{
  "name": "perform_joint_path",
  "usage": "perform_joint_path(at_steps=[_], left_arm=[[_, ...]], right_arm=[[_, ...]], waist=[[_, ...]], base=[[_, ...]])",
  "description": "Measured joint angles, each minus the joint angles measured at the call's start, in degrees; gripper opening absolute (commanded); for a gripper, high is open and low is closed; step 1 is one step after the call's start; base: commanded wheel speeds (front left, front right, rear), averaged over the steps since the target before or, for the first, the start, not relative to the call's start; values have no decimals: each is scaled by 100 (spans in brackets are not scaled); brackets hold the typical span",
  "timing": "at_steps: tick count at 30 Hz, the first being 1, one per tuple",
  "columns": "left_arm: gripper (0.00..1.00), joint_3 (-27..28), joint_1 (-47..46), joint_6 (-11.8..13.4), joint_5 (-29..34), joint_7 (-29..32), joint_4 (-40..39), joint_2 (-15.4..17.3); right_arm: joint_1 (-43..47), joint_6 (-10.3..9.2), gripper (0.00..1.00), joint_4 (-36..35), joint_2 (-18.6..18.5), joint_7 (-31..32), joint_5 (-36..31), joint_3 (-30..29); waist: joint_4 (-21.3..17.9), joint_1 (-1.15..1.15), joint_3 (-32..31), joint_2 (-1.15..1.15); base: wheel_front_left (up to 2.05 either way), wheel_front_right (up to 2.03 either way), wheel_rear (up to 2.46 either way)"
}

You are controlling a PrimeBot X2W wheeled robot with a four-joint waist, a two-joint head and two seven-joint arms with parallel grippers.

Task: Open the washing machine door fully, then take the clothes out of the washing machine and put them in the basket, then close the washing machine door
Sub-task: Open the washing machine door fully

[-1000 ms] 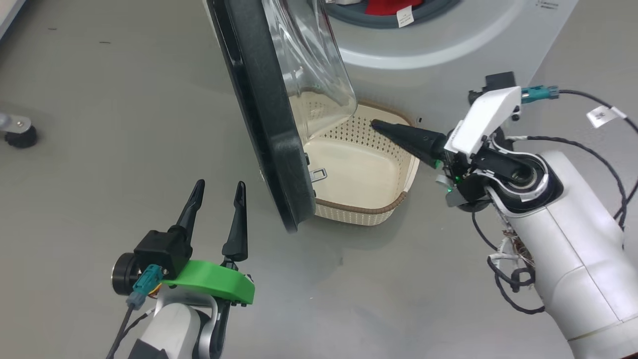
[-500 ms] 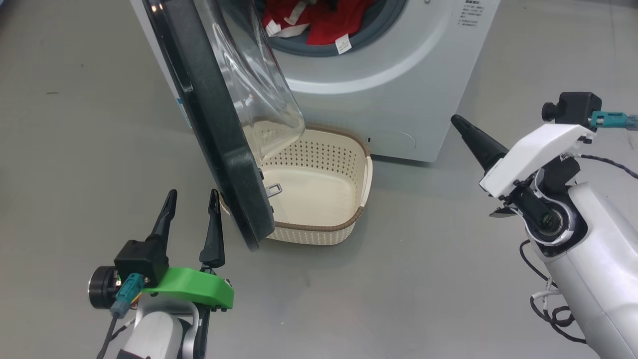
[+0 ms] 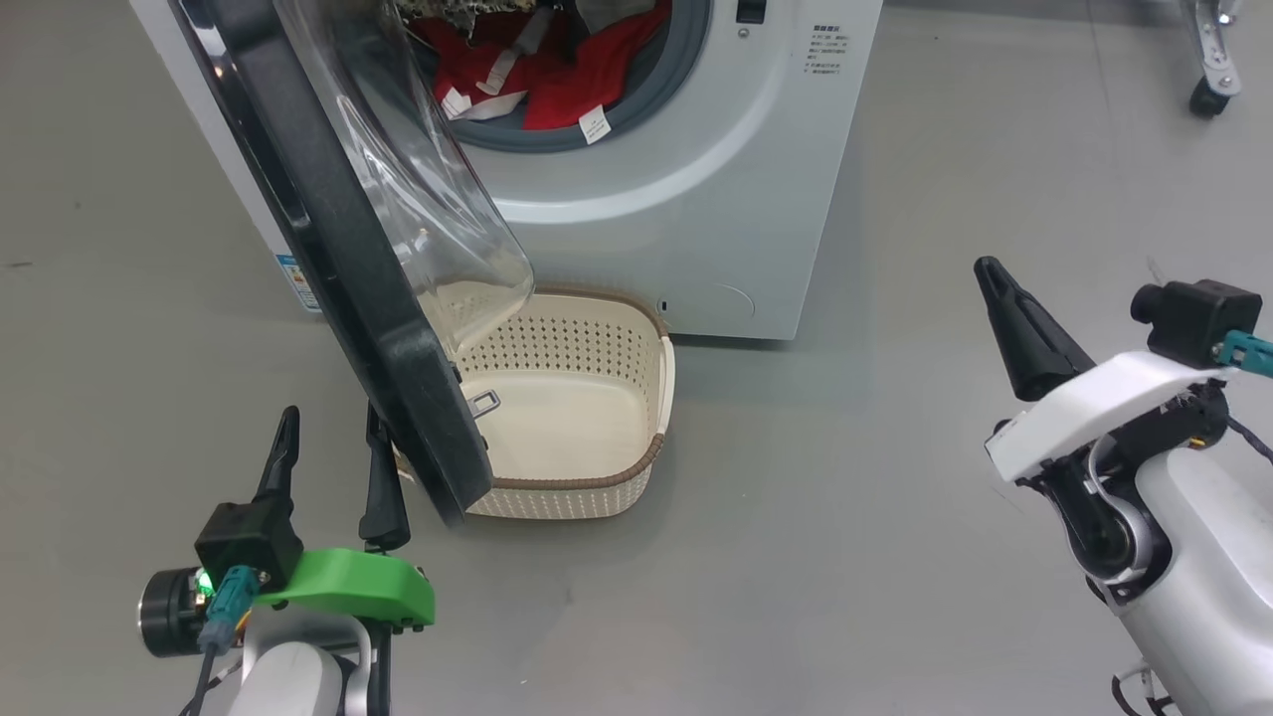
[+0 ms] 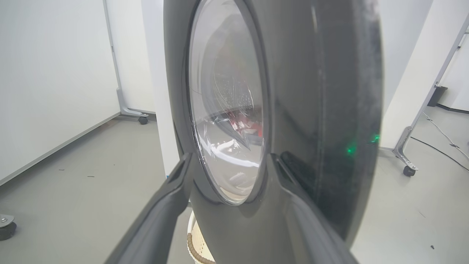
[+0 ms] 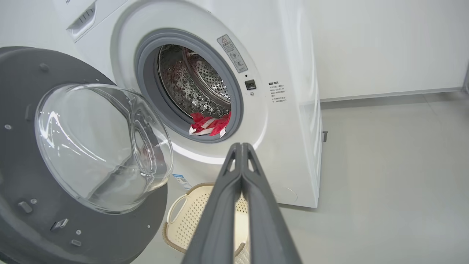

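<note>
The left hand (image 3: pixel 330 416), spread and empty, sits just beside the door's (image 3: pixel 328 249) outer face, far nearer than the clenched, empty right hand (image 3: pixel 990 270). The door stands edge-on, overhanging the basket (image 3: pixel 597 479). Beyond, red clothes (image 3: pixel 557 85) lie in the washing machine's (image 3: pixel 716 199) drum.

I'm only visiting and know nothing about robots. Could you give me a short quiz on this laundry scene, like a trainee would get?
1. True or false: the basket in front of the washing machine already holds clothes.
2. Where are the red clothes? A) in the drum B) in the basket C) in the left end effector
3. Which one has its fingers pressed together, the left end effector or the right end effector?

Key:
1. False; it is empty.
2. A.
3. The right; the left stands open near the open washing machine door.
</note>
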Motion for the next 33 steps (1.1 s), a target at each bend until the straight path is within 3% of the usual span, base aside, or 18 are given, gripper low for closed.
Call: perform_joint_path(at_steps=[4,10,16,24,25,26,33], left_arm=[[100,11,55,26,7,0,1,3],[100,20,106,29,7,0,-5,12],[100,54,159,29,41,0,0,15],[100,102,256,15,56,0,27,15],[100,105,271,15,56,0,30,15],[100,113,283,8,56,0,31,15],[100,125,321,-10,56,1,31,16]], right_arm=[[235,-33,0,9,-165,-407,-425,43],[632,-321,0,7,-190,-979,-717,-49],[972,-598,0,-33,-131,-1000,-1098,-155],[1349,-732,0,-123,89,-999,-1351,-308],[1375,-778,83,-170,125,-999,-1379,-388],[1393,-812,100,-225,168,-999,-1407,-478],[1522,-867,100,-474,325,-999,-1627,-860]], waist=[[-81,0,-62,0],[-151,0,-106,0],[-209,0,-123,0],[-268,0,-152,0],[-275,0,-156,0],[-282,0,-161,0],[-306,0,-186,0]], base=[[0,0,0],[0,0,0],[0,0,0],[0,0,0],[0,0,0],[0,0,0],[0,0,0]])
